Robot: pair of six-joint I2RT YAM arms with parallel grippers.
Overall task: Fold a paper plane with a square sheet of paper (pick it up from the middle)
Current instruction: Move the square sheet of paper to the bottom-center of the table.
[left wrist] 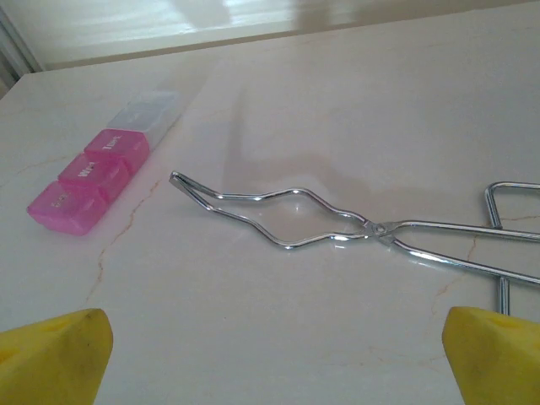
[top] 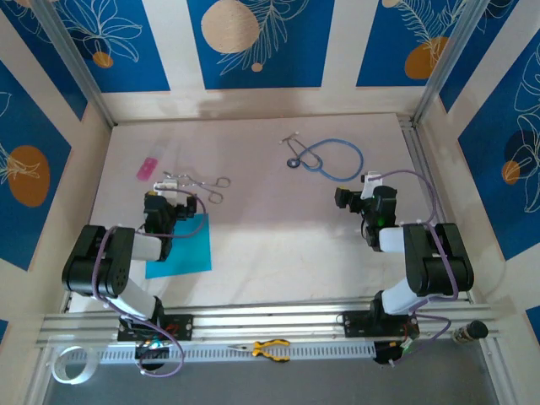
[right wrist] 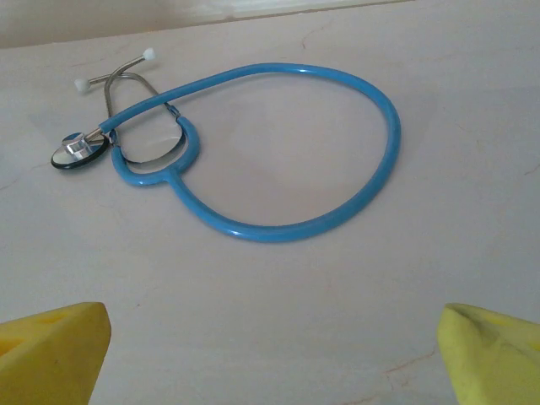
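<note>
The square sheet of paper point(top: 187, 250) lies flat and cyan-blue on the table at the near left, its left part hidden under my left arm. My left gripper point(top: 169, 187) hangs just beyond the sheet's far edge. It is open, its yellow fingertips point(left wrist: 51, 359) set wide apart over bare table with nothing between them. My right gripper point(top: 359, 187) sits at the right side, also open and empty, fingertips point(right wrist: 498, 354) spread above bare table just short of the stethoscope. The paper plane is not yet folded.
Metal tongs point(left wrist: 287, 219) and a pink pill box point(left wrist: 93, 173) lie just ahead of the left gripper. A blue-tubed stethoscope point(right wrist: 271, 233) lies ahead of the right gripper. Yellow-handled pliers point(top: 270, 348) and a tape roll point(top: 67, 364) rest near the front rail.
</note>
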